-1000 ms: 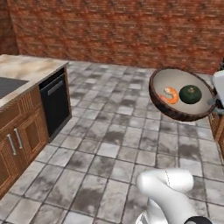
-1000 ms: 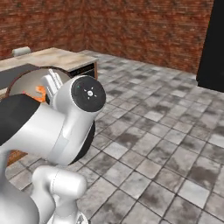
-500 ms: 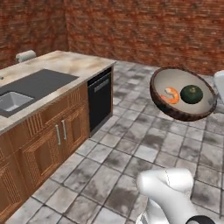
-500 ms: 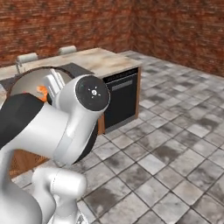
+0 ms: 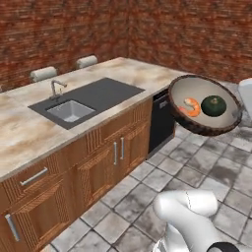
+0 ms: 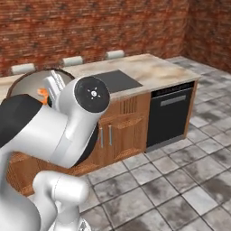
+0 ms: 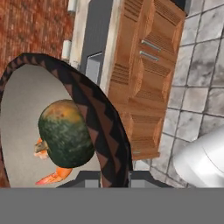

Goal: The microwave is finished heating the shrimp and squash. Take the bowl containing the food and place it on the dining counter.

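- One bowl [image 5: 205, 105] was held up in the air, above the tiled floor [image 5: 206, 172] and beside the dining counter [image 5: 113, 78].
- It held one shrimp [image 5: 190, 107] and one squash [image 5: 213, 106], side by side.
- Three stools [image 5: 87, 61] stood behind the counter.
- The gripper's fingers pinched the rim.

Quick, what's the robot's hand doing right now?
Gripper: shut on the bowl's rim, carrying the shrimp and squash inside.

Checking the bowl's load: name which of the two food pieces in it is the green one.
The squash, the round dark green lump. The shrimp beside it in the bowl is curled and orange.
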Robot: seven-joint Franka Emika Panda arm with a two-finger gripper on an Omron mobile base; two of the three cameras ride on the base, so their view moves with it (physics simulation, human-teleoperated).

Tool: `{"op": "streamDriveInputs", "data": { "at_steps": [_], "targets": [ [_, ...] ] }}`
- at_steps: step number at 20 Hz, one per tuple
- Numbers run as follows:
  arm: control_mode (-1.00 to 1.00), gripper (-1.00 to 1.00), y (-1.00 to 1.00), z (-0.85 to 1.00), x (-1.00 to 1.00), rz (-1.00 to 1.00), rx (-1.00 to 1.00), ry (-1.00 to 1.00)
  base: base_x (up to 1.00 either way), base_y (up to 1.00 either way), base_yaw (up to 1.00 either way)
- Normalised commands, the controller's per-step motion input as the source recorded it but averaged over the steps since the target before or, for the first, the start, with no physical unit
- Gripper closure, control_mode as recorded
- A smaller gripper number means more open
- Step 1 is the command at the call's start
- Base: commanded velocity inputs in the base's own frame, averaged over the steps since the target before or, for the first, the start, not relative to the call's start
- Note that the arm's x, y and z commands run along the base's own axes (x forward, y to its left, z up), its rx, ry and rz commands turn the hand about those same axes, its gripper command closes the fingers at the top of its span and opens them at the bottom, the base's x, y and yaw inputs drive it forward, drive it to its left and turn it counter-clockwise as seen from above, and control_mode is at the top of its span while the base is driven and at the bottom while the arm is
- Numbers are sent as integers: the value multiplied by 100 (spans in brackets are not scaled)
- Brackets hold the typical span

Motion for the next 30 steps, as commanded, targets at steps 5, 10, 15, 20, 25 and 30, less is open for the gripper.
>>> {"op": "streamDriveInputs", "data": {
  "at_steps": [5,10,15,20,25,30],
  "targets": [
    [100,100,0,0,0,0,0,0,10,8,53],
    [100,100,0,0,0,0,0,0,6,9,57],
    [100,100,0,0,0,0,0,0,16,9,51],
    [100,100,0,0,0,0,0,0,47,20,36],
    [100,100,0,0,0,0,0,0,78,26,22],
    [100,100,0,0,0,0,0,0,79,40,17]
  ]
}}
